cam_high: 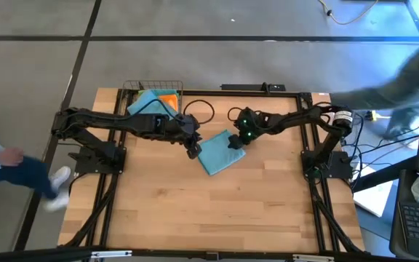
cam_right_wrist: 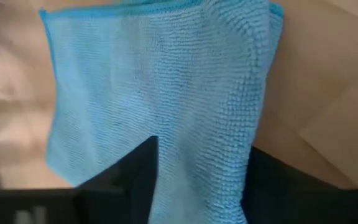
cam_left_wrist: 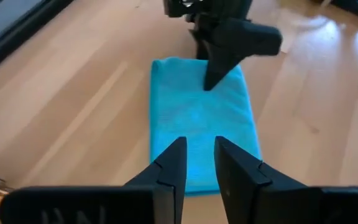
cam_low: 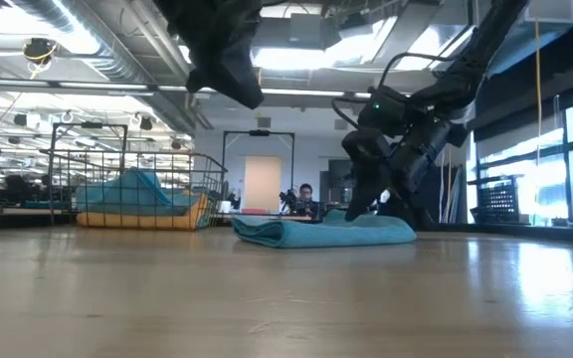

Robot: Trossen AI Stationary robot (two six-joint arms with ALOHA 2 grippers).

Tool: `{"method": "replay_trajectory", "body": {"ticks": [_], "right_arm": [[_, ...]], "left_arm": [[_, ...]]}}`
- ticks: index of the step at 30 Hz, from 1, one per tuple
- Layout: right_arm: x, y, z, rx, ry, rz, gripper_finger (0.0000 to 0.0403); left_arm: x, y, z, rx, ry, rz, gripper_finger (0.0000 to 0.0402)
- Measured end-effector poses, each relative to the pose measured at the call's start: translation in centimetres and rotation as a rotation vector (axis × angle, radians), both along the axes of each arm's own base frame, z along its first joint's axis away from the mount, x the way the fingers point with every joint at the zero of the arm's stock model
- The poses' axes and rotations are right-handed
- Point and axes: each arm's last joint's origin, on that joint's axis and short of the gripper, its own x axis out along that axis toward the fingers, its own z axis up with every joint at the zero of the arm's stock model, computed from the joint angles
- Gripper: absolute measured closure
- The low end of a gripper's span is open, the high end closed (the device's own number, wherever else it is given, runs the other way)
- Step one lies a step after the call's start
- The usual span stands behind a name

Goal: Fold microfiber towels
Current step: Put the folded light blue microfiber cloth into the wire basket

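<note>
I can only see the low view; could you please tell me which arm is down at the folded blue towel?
Observer: That is the right gripper. From above, it sits at the edge of the blue towel on the right arm's side.
Operator: Thank you. Are its fingers closed on the cloth?
Observer: No. Its wrist view shows them half open, with flat cloth between them.
Operator: And the left gripper?
Observer: The left gripper hovers over the towel's opposite end, fingers narrowly parted with nothing between them.
</note>
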Motion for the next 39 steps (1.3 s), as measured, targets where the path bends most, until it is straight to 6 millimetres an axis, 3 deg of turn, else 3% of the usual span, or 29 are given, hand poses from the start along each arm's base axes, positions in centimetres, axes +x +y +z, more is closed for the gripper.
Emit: {"method": "replay_trajectory", "body": {"ticks": [3,6,8,16,20,27,33,39], "right_arm": [[0.2,0.3,-0.1,-0.063,-0.001,0.032,0.0272],[0.4,0.7,-0.3,-0.136,-0.012,0.075,0.0361],[0.6,0.8,-0.3,-0.164,-0.037,0.109,0.0386],[2.0,1.2,0.9,-0.128,-0.198,0.277,0.0397],[3.6,1.6,4.9,-0.238,-0.321,0.435,0.0397],[5.3,3.1,11.8,-0.568,-0.316,0.74,0.0397],[6.4,4.1,15.4,-0.709,-0.306,0.876,0.0397],[6.6,4.4,17.8,-0.824,-0.274,0.968,0.0397]], "left_arm": [[0.1,-0.8,-0.1,-0.026,-0.011,0.02,0.0327],[0.1,-1.2,-0.1,-0.037,-0.016,0.026,0.0327],[0.1,-1.3,-0.1,-0.044,-0.019,0.032,0.0327],[0.1,-0.8,-0.1,-0.009,-0.022,0.079,0.0327],[0.1,-0.2,-0.1,0.006,-0.001,0.03,0.0325],[-0.3,2.0,0.4,-0.115,-0.029,-0.073,0.0279],[-1.5,4.5,1.4,-0.138,-0.075,-0.133,0.0217],[-2.3,7.3,2.6,-0.227,-0.214,-0.224,0.0172]]}}
